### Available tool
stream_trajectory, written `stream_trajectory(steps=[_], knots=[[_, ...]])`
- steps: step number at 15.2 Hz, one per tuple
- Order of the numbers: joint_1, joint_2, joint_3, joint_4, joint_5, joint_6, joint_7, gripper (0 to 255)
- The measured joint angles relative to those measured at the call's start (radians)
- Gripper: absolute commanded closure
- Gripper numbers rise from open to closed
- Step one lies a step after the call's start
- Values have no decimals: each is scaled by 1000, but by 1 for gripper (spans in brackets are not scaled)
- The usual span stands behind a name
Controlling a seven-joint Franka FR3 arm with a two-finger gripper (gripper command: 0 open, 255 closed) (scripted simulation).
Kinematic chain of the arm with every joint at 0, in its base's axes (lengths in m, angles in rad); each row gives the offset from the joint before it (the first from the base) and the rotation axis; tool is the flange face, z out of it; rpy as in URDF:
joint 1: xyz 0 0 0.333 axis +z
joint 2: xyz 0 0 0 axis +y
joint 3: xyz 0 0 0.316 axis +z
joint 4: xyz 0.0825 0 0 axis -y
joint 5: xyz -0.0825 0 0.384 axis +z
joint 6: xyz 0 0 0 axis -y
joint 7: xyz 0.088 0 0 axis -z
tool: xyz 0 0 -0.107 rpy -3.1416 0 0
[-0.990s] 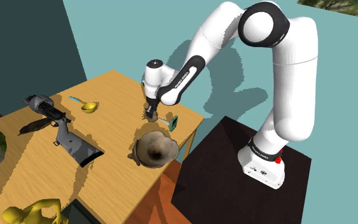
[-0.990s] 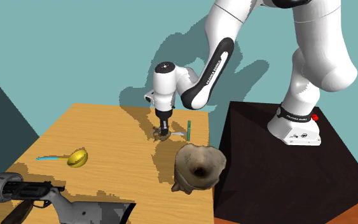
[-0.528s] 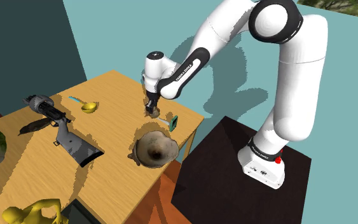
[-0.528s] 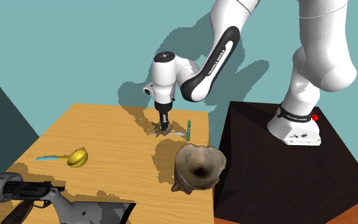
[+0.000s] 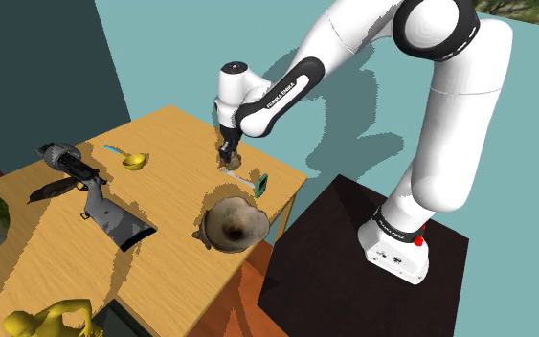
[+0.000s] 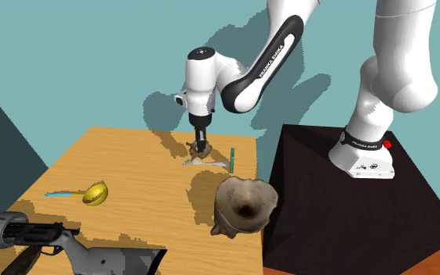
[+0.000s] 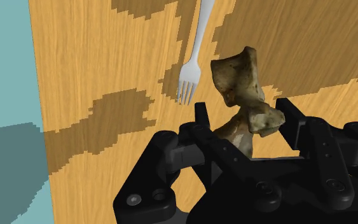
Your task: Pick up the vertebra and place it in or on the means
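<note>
Raised slightly off the light wooden table point(image 6: 124, 168) since the earlier frame, the knobbly tan bone vertebra point(image 7: 238, 79) is held clamped by the all-black two-finger gripper point(image 7: 244, 118) for carrying to the hollow brown vessel point(image 6: 243, 205).

Jaws clasp vertebra point(image 7: 238, 83); fork point(image 7: 195, 54) just beside; wooden table point(image 7: 95, 63).

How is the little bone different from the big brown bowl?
The bone is small, pale tan and knobbly; the bowl is far bigger, darker brown, round and hollow. The bone is clasped between the fingers; the bowl rests untouched on the table, near its edge. Both are brownish, and they are close together at the same end of the table.
</note>
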Motion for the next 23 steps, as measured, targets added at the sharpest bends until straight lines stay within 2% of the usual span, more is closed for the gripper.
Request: stream_trajectory(steps=[18,23], knots=[[-21,-165,36,43,91,-200,-80,255],[15,-262,69,-71,104,-190,-16,255]])
